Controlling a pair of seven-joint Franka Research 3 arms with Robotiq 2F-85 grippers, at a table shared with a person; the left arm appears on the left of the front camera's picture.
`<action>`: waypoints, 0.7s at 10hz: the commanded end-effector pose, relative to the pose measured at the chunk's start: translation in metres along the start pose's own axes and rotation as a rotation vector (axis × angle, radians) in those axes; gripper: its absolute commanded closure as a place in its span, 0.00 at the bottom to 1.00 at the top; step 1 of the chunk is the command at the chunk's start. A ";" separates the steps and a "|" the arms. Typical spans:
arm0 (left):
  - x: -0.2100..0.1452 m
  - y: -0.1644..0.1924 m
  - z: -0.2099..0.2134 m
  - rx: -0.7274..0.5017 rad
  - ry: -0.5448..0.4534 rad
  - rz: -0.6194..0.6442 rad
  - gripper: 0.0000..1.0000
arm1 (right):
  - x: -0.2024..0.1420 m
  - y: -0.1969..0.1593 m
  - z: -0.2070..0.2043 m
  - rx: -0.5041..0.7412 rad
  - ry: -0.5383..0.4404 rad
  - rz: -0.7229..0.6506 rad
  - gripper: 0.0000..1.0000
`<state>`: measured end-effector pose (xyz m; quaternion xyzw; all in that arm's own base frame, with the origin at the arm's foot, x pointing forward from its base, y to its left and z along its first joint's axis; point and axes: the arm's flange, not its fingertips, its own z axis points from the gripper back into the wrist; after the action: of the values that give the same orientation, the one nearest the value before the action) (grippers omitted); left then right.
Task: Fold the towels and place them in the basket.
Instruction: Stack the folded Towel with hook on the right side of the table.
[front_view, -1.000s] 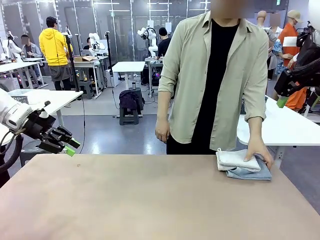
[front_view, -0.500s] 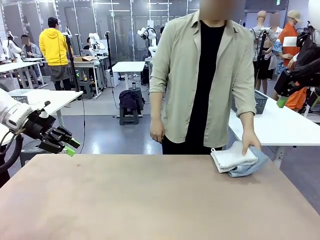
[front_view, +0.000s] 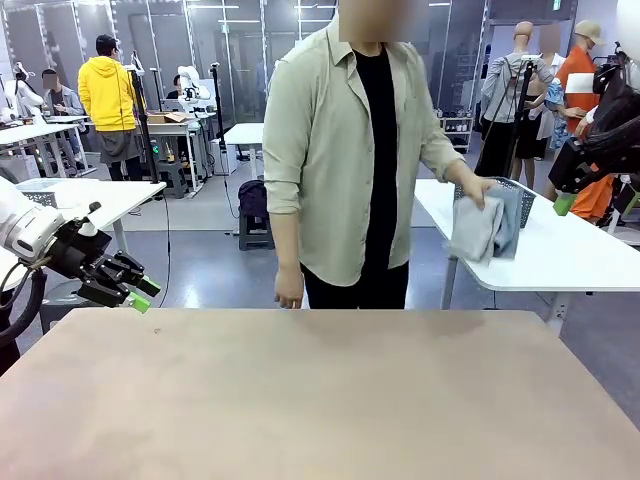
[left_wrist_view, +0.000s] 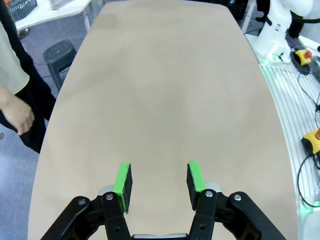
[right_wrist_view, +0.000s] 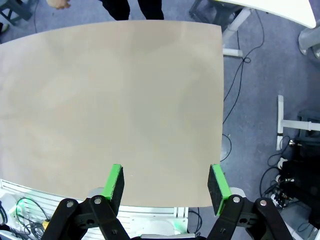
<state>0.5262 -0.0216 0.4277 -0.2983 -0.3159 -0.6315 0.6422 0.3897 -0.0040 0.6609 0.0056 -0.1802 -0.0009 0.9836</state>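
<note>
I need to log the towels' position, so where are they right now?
In the front view the towels hang bunched in the person's hand, off the table, at picture right beside the white side table and the basket behind.

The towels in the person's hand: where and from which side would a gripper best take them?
Judging by the front view, the towels hang limp from the person's hand, off the table's far right. Grip the free lower edge, coming from below on the robot's side; the top is covered by fingers.
</note>
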 end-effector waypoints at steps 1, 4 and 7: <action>0.001 -0.002 0.001 0.002 -0.001 -0.002 0.43 | 0.003 0.001 0.002 0.002 0.007 -0.013 0.16; 0.001 -0.002 0.001 0.002 -0.001 -0.002 0.43 | 0.003 0.001 0.002 0.002 0.007 -0.013 0.16; 0.001 -0.002 0.001 0.002 -0.001 -0.002 0.43 | 0.003 0.001 0.002 0.002 0.007 -0.013 0.16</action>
<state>0.5262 -0.0216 0.4277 -0.2983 -0.3159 -0.6315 0.6422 0.3897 -0.0040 0.6609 0.0055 -0.1802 -0.0009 0.9836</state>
